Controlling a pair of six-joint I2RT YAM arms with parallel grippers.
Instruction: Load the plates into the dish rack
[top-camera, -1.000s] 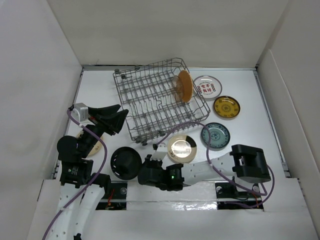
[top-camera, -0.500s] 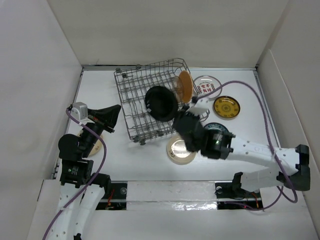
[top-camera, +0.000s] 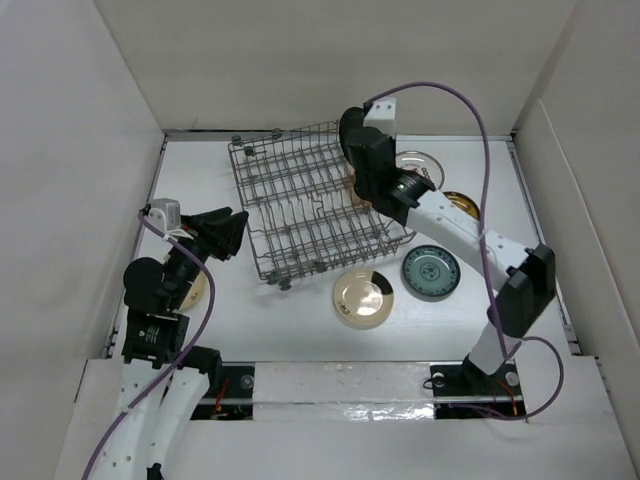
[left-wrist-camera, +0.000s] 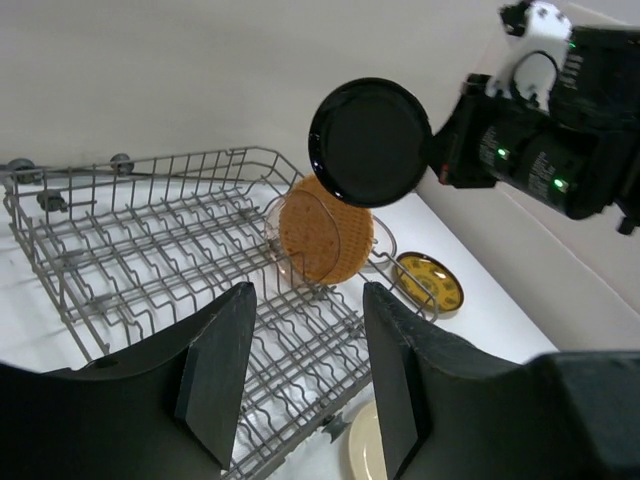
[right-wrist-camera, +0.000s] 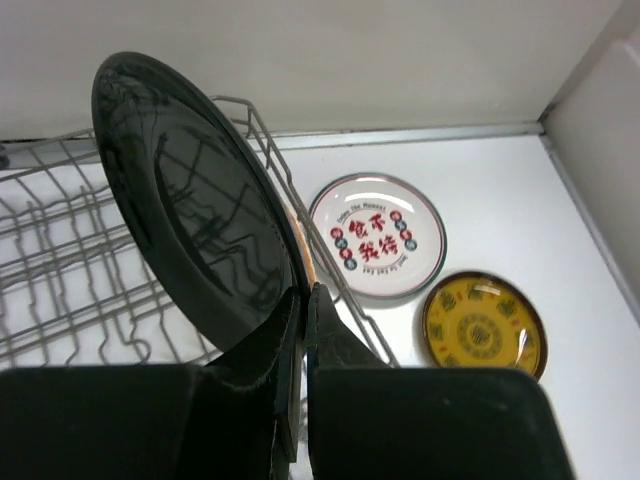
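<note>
Fingers (right-wrist-camera: 335, 350) of the right gripper (right-wrist-camera: 304, 300) pinch the lower rim of the black plate (right-wrist-camera: 190, 200), which is glossy and held on edge over the far right corner of the dish rack (top-camera: 300, 215). The left gripper (left-wrist-camera: 300, 385) is partly open, holding nothing, near the table's left edge. The grey wire rack sits askew toward the far edge of the white table (top-camera: 250, 320), with an orange-brown plate (left-wrist-camera: 320, 230) upright between its tines. A cream plate (top-camera: 363, 297) and a teal plate (top-camera: 431, 271) lie flat nearer the front. White walls (top-camera: 330, 60) enclose the surface.

Beside the dish rack (top-camera: 300, 210), the red-marked plate (top-camera: 425, 163) and yellow plate (top-camera: 465, 203) are partly covered by the right arm (top-camera: 450, 230). Inside the rack, the orange-brown plate (right-wrist-camera: 307, 255) is largely hidden behind the black plate (right-wrist-camera: 190, 200).
</note>
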